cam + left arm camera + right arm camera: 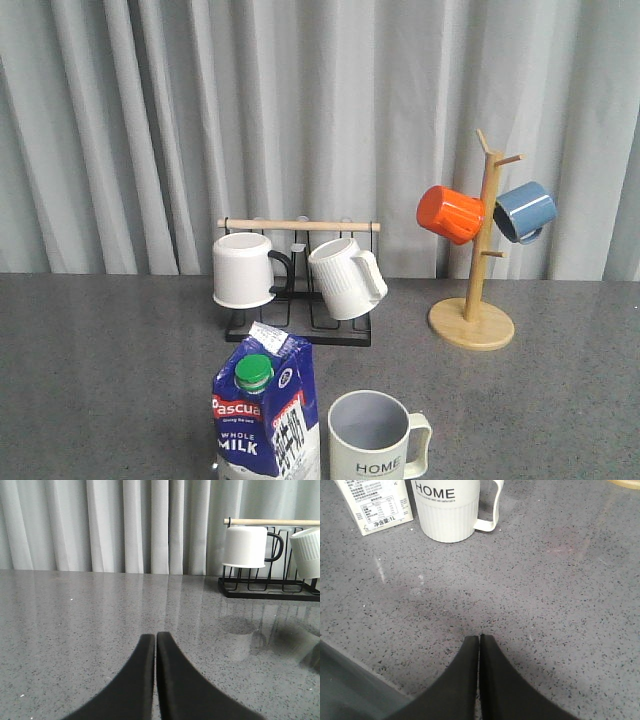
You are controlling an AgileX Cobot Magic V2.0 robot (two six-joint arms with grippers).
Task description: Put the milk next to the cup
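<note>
The milk carton (265, 415), dark blue above and white below with a green cap, stands upright at the front of the grey table, just left of the pale "HOME" cup (373, 440), with a small gap between them. Both also show in the right wrist view, the carton's white base (375, 505) beside the cup (449, 507). My right gripper (479, 637) is shut and empty, low over the table, well short of the cup. My left gripper (156, 635) is shut and empty over bare table. Neither gripper shows in the front view.
A black wire rack with a wooden bar (300, 225) holds a plain white mug (244, 270) and a ribbed white mug (345, 278) behind the carton. A wooden mug tree (472, 320) at the back right carries an orange mug (449, 214) and a blue mug (524, 211).
</note>
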